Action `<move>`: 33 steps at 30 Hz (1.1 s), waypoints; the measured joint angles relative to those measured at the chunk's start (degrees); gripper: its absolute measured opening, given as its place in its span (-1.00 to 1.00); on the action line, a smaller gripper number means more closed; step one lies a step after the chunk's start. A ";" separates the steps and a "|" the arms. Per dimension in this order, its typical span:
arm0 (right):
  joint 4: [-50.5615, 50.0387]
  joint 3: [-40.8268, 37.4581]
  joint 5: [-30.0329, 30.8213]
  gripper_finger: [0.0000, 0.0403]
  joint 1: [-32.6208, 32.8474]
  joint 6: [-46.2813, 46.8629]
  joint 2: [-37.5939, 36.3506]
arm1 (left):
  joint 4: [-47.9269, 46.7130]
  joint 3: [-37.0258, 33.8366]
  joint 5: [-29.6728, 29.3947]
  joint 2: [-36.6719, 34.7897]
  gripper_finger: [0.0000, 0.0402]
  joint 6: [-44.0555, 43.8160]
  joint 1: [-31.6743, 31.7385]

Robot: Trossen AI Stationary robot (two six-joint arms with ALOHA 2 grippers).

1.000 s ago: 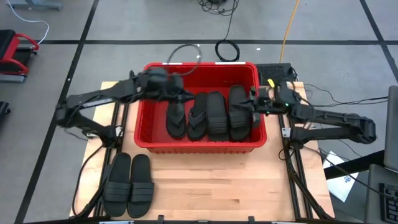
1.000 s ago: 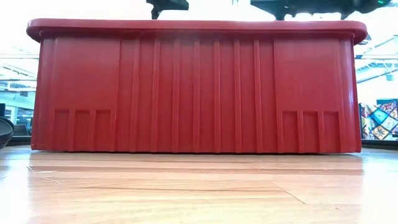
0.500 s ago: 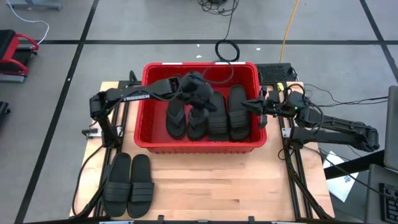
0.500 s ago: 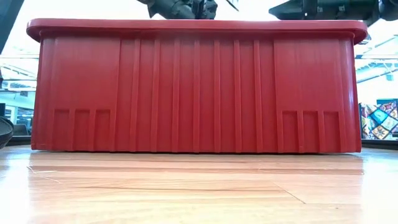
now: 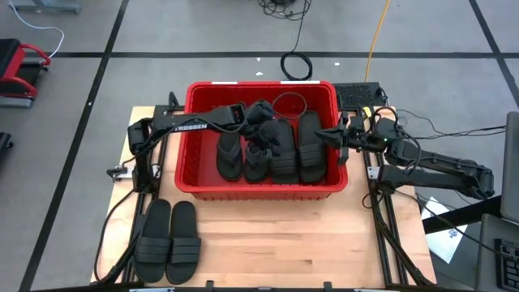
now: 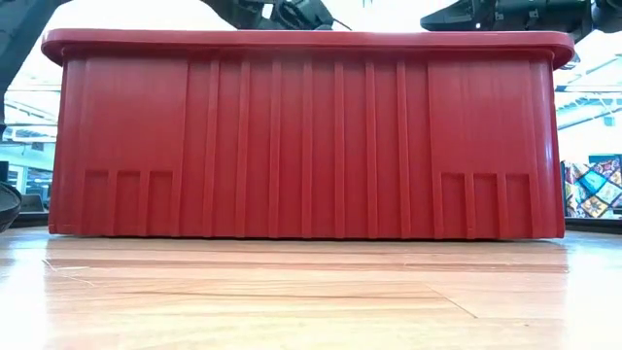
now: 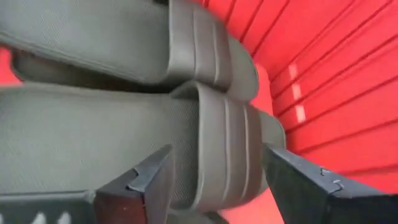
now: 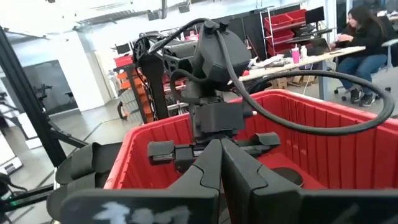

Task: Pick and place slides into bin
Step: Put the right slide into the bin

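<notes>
The red bin stands mid-table and holds several black slides side by side. My left gripper reaches down into the bin. It is open, and its fingers stand on either side of the strap end of one ribbed-band slide. That slide lies on another slide near the bin's wall. Two more slides lie soles down on the table's near left. My right gripper is shut and hovers at the bin's right rim with nothing in it. My left gripper stands open around the slide's strap end, coming from above. The slide rests on the slides under it. I cannot tell whether a fingertip touches it.
The low view shows only the bin's ribbed near wall, with both arms just above the rim. Cables and a black box lie behind the bin. Bare wooden tabletop lies in front of the bin. A person sits far off in the room.
My left gripper has gone from the bin's far left corner toward the right, over the bin and down into it. It has opened and stands around the slide, which already lay on the slides in the bin.
</notes>
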 joint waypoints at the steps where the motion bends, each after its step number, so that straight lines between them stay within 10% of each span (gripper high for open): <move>1: -0.05 0.00 0.01 -1.00 0.00 0.57 0.00 | 0.38 0.00 1.07 0.53 0.18 0.02 0.17; 16: -0.02 0.02 0.03 -1.00 0.00 2.90 0.00 | 2.01 -0.02 11.74 6.38 0.15 3.34 1.35; 25: -0.02 0.04 0.05 -1.00 0.00 2.89 0.00 | 4.62 -0.02 10.08 6.81 -0.90 4.25 2.47; 33: -0.02 0.07 0.07 -1.00 0.00 2.80 0.00 | 4.86 0.30 9.78 6.78 -0.97 6.92 2.73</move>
